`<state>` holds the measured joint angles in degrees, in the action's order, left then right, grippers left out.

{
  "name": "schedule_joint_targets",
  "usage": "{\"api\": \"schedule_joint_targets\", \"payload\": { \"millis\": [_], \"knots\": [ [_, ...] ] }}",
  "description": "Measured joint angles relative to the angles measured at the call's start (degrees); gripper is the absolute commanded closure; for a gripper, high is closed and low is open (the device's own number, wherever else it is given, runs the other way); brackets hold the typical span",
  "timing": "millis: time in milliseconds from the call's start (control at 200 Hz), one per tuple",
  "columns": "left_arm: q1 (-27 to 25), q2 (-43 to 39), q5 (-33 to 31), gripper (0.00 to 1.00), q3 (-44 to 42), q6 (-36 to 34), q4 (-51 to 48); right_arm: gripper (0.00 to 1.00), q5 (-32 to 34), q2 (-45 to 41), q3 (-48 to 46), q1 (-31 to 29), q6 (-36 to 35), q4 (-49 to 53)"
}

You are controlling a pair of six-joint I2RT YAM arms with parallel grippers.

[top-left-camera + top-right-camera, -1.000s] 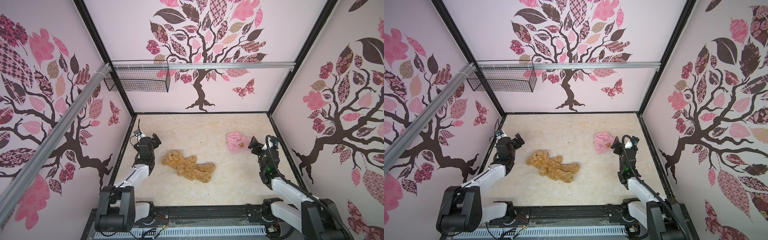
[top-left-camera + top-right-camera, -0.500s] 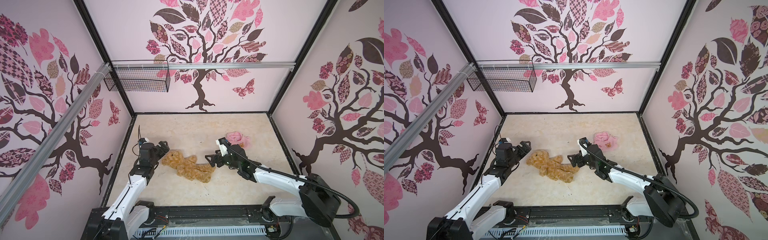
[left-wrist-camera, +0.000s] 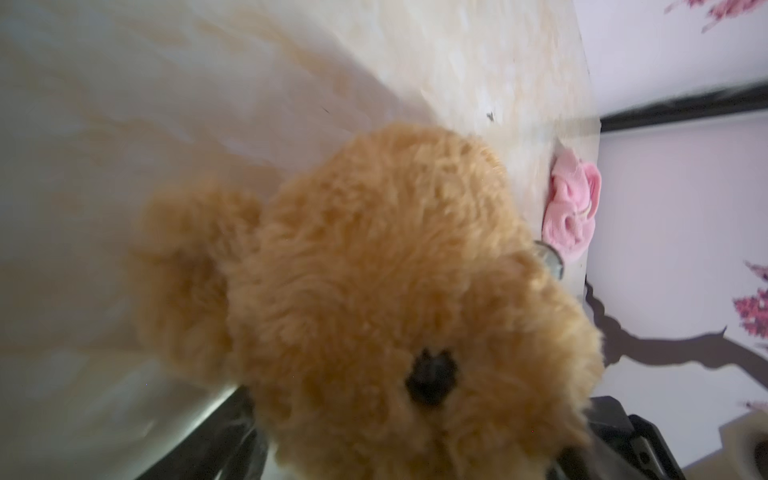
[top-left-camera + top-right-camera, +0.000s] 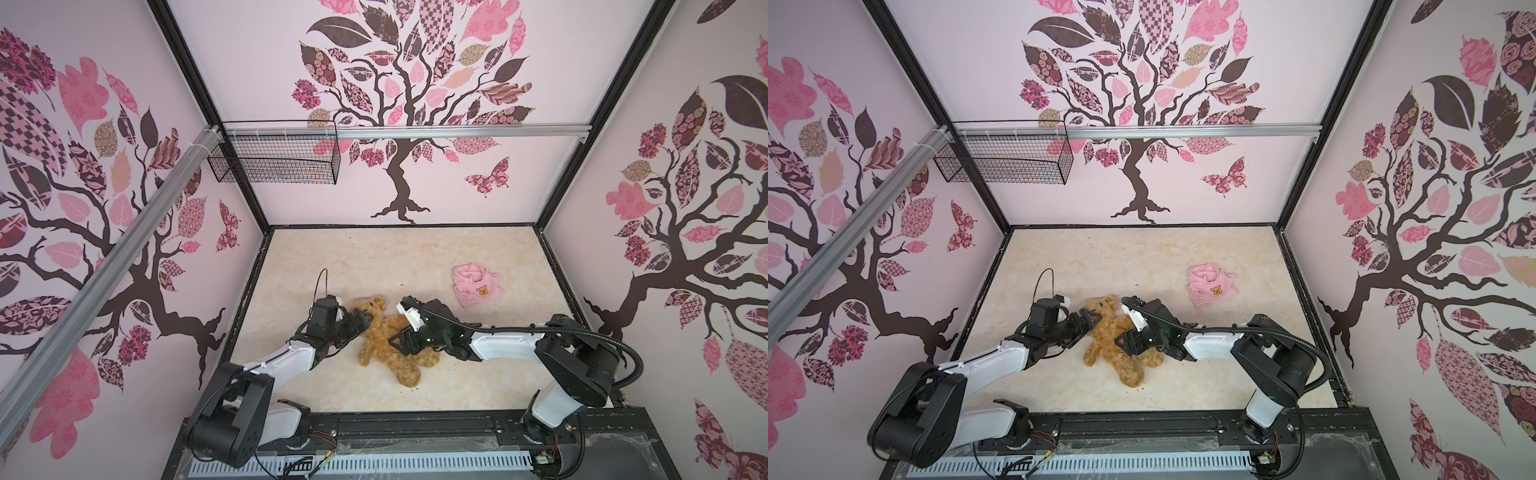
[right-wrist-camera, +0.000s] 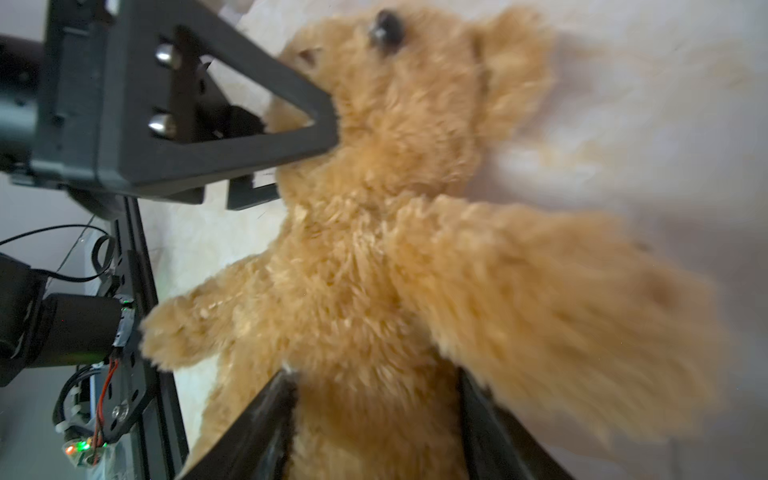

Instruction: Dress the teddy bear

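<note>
The teddy bear (image 4: 386,345) (image 4: 1108,345), shaggy and golden-brown, lies on the floor mat with its head toward the back wall. My left gripper (image 4: 361,326) (image 4: 1090,326) comes from the left and is closing on its head. In the left wrist view the head (image 3: 395,270) fills the gap between the jaws. My right gripper (image 4: 401,343) (image 4: 1125,338) reaches across from the right. It is closing on the bear's torso (image 5: 374,270), with fur pressed against both fingers (image 5: 266,415). The left gripper's fingers (image 5: 266,104) stand on either side of the head.
A small pink shirt (image 4: 476,284) (image 4: 1210,286) (image 3: 571,212) lies crumpled on the mat at the back right, apart from both arms. A wire basket (image 4: 274,158) hangs from an aluminium rail (image 4: 457,132) high at the back left. Patterned walls enclose three sides.
Both arms have moved in from the sides onto the bear and narrowed their jaws on it. The right arm swung over from beside the shirt. The bear has turned, head now toward the back.
</note>
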<state>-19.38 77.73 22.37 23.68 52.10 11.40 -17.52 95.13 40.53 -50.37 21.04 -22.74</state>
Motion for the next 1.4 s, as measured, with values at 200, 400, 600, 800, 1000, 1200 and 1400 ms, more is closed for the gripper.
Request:
{"api": "schedule_joint_targets", "payload": {
  "millis": [200,400,600,800,1000,1200,1400],
  "knots": [
    [-4.90,8.00,1.22,0.55,1.36,0.68,11.89,0.40,0.00,0.83,-2.75,-0.52,2.99,-4.28],
    [-6.12,10.67,2.64,0.81,1.84,-3.43,17.90,0.14,5.38,-5.84,-5.90,0.24,1.77,-1.55],
    [-6.27,9.75,5.18,0.82,1.81,-8.17,24.94,0.05,7.32,-21.29,-12.11,8.83,1.73,0.96],
    [-6.40,1.05,5.53,0.82,1.81,-14.60,28.59,0.04,7.23,-32.54,-13.44,13.16,0.61,3.08],
    [-6.51,-8.22,4.92,0.82,1.73,-21.22,32.02,0.02,5.25,-38.80,-14.19,13.09,-0.98,2.01],
    [-6.62,-9.86,-0.74,0.82,1.81,-22.93,28.94,0.02,3.37,-37.42,-14.47,13.05,-1.38,0.48],
    [-4.28,-0.98,-6.82,0.77,7.91,-18.29,20.11,0.00,8.96,-33.75,-13.00,13.07,-1.66,4.44]
  ]
}}
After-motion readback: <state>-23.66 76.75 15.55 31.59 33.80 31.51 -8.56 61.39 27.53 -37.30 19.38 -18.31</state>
